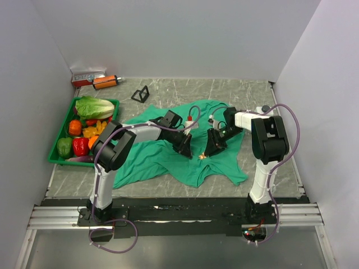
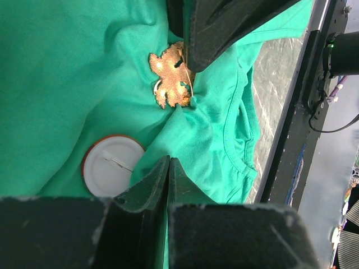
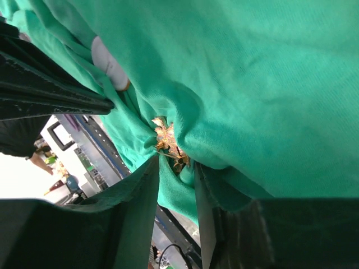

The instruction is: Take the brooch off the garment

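One tray (image 1: 59,137) | lettuce (image 1: 94,107), peppers (image 1: 80,145) inside | brooch (image 2: 173,78) on garment (image 1: 157,157)

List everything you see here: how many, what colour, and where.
garment: one, teal-green, spread mid-table
brooch: one, orange-gold, on the garment
round badge: one, white with orange rim, on the garment by the brooch
tray: one, green, table's left
lettuce: one, pale green, in tray
peppers: several, red, orange, green, in tray
folded stand: one, black, far side
orange tool: one, orange-black, far-left corner
box: one, red-white, far-left corner
left gripper: one, black, shut on the garment
right gripper: one, black, closing on the brooch
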Controlling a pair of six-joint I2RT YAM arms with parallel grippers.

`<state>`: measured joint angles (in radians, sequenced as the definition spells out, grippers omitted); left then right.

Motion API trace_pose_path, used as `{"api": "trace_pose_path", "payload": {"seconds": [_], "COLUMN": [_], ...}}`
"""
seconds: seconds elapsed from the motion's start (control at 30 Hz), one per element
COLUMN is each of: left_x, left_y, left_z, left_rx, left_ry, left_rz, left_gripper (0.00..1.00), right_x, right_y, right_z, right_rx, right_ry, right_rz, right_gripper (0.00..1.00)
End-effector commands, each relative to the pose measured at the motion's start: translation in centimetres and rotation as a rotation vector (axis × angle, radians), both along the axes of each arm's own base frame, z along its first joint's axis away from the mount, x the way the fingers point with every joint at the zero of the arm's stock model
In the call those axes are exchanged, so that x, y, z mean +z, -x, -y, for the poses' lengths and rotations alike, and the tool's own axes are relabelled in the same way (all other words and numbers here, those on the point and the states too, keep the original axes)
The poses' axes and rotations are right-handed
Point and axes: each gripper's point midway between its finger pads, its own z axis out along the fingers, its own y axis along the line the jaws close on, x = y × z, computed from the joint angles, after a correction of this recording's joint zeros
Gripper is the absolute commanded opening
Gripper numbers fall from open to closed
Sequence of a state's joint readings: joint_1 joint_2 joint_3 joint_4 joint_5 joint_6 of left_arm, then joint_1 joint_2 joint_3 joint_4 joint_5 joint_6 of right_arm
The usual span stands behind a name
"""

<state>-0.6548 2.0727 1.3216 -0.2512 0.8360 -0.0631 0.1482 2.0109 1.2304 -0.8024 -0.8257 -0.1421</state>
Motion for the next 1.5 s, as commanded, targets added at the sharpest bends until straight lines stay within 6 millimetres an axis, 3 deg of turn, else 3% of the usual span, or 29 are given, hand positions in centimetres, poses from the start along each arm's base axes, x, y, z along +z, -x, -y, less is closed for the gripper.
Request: {"api": "trace_pose_path", "payload": {"seconds": [0.0,0.17,0.33,0.43,0.57,0.77,0.9,1.23,1.47], "left_x": [2.0,2.6,3.2,3.5,4.0,4.7,5.0,5.1,4.9], "left_y": [-0.6,-0.8,-1.4,-2.0,-2.8,-2.7,-2.0,-0.9,-1.1], "left_z": [0.1,0.3,0.7,1.4,2.2,3.3,3.7,4.5,4.9], "left_rx": [-0.007,-0.006,-0.005,-0.001,0.000,-0.041,-0.072,-0.101,-0.100], "left_ry": [0.038,0.050,0.075,0.092,0.119,0.173,0.201,0.210,0.217], "left_rz": [0.062,0.070,0.071,0.065,0.073,0.040,0.015,0.002,-0.004], "left_gripper": [0.08,0.08,0.10,0.16,0.33,0.38,0.38,0.32,0.18], "right_x": [1.2,0.4,0.1,0.8,2.1,3.5,4.9,5.2,5.1], "right_y": [-0.9,-0.5,-0.3,-0.4,-0.5,0.1,0.4,0.3,0.8], "right_z": [-0.9,-1.1,-2.1,-2.3,-1.9,-2.1,-2.7,-2.9,-2.7], "right_rx": [0.024,0.039,0.074,0.094,0.121,0.148,0.153,0.147,0.151], "right_ry": [-0.056,-0.038,-0.043,-0.055,-0.053,-0.094,-0.155,-0.162,-0.159], "right_rz": [0.042,0.034,0.065,0.126,0.225,0.288,0.302,0.298,0.285], "right_gripper": [0.38,0.41,0.19,0.11,0.09,0.09,0.09,0.10,0.10]}}
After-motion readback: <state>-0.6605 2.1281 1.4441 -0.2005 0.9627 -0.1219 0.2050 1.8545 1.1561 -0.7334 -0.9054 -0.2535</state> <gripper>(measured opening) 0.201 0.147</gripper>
